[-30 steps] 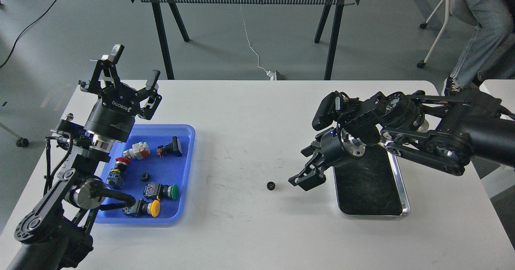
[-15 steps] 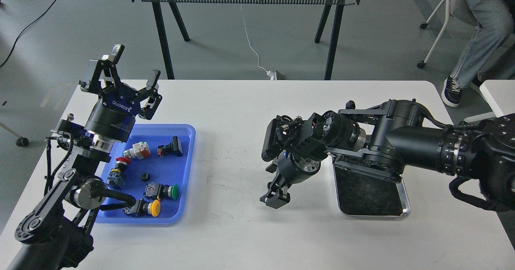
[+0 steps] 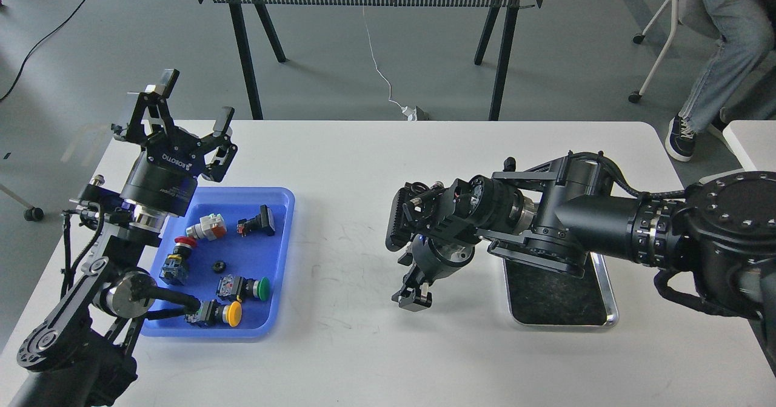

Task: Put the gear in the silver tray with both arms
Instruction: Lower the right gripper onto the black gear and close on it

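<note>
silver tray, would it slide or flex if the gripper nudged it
The silver tray looks like rigid steel, so flexing seems unlikely. It sits flat and empty on the smooth white table, so a nudge would probably make it slide. Its low rim makes tipping improbable.

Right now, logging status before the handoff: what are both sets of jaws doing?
Left gripper: open, holding nothing, raised above the blue tray.
Right gripper: down at the table; cannot tell open or closed.

Blue tray [image 3: 280, 255], scratched silver tray [image 3: 609, 301]
</note>
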You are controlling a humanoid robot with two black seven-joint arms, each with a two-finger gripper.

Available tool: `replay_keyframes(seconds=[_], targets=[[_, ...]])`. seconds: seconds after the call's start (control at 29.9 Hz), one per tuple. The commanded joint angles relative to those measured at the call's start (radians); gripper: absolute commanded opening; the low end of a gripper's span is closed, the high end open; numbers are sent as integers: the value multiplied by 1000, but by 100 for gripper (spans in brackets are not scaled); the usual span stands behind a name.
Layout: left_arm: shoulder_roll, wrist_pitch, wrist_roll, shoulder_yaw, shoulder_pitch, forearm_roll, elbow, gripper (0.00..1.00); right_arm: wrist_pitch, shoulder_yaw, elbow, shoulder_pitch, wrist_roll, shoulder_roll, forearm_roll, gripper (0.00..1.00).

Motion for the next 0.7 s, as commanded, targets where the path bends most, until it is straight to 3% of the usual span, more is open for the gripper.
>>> replay_keyframes(seconds=[0.0, 0.3, 0.67], targets=[[0, -12, 0, -3, 0, -2, -1, 99, 0, -3, -4, 4, 0, 2, 0, 69], [3, -13, 0, -8, 0, -2, -1, 99, 0, -17, -35, 2, 0, 2, 0, 62], [3, -13, 0, -10, 0, -2, -1, 99, -1, -15, -47, -7, 0, 2, 5, 61]])
